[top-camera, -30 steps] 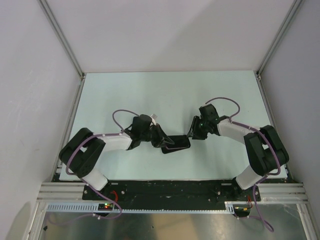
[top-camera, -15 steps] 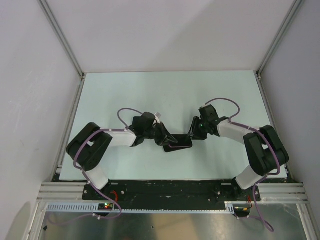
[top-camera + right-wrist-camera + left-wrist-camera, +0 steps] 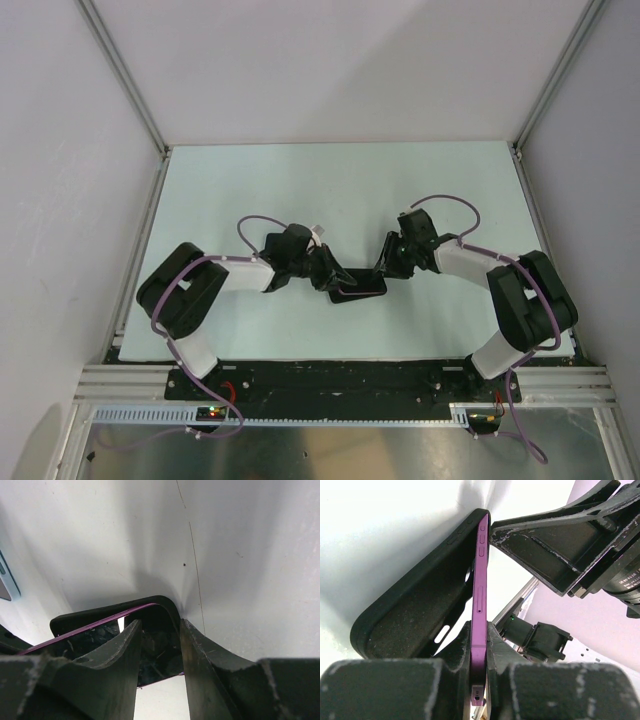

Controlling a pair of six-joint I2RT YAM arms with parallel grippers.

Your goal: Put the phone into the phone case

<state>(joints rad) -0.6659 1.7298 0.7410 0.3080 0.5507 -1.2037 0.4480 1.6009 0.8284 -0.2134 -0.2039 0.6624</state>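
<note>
Clamping left gripper on phone edge | right gripper pinching phone case end

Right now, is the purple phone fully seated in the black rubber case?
No: the purple phone meets the black case only at its far end.

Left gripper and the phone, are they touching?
Touching. The left wrist view shows the phone's purple edge clamped between the two fingers of the left gripper, with no gap on either side.

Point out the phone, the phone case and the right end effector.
phone [image 3: 479, 605], left wrist view, purple side edge.
phone case [image 3: 415, 615], left wrist view, black inner face.
right end effector [image 3: 159, 630], right wrist view, midway between fingertips.
</note>
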